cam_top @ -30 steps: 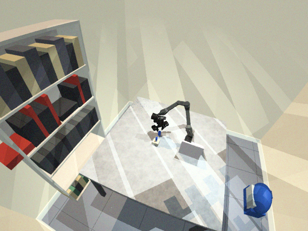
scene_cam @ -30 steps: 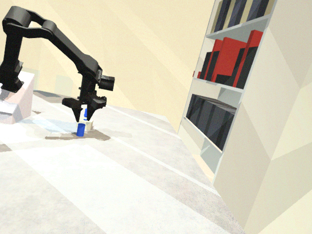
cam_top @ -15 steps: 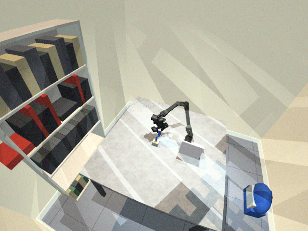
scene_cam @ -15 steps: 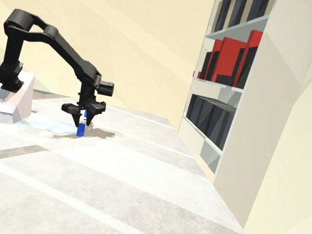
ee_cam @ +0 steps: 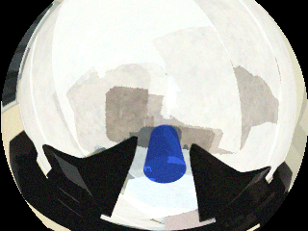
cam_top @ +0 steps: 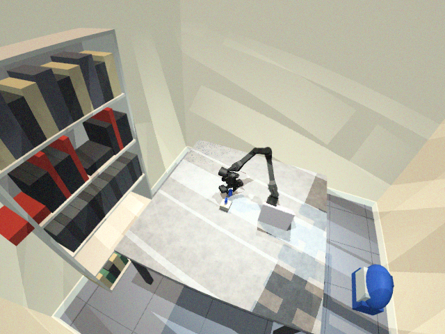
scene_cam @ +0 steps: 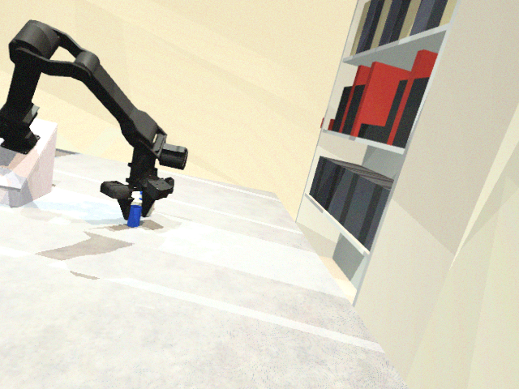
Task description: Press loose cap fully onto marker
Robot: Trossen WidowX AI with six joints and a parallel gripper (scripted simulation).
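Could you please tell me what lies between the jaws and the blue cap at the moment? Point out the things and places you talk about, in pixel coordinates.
Nothing but open gaps: the wrist view shows the cap (cam_top: 230, 192) (scene_cam: 134, 215) (ee_cam: 165, 154) standing between the open jaws, with bare tabletop visible on either side.
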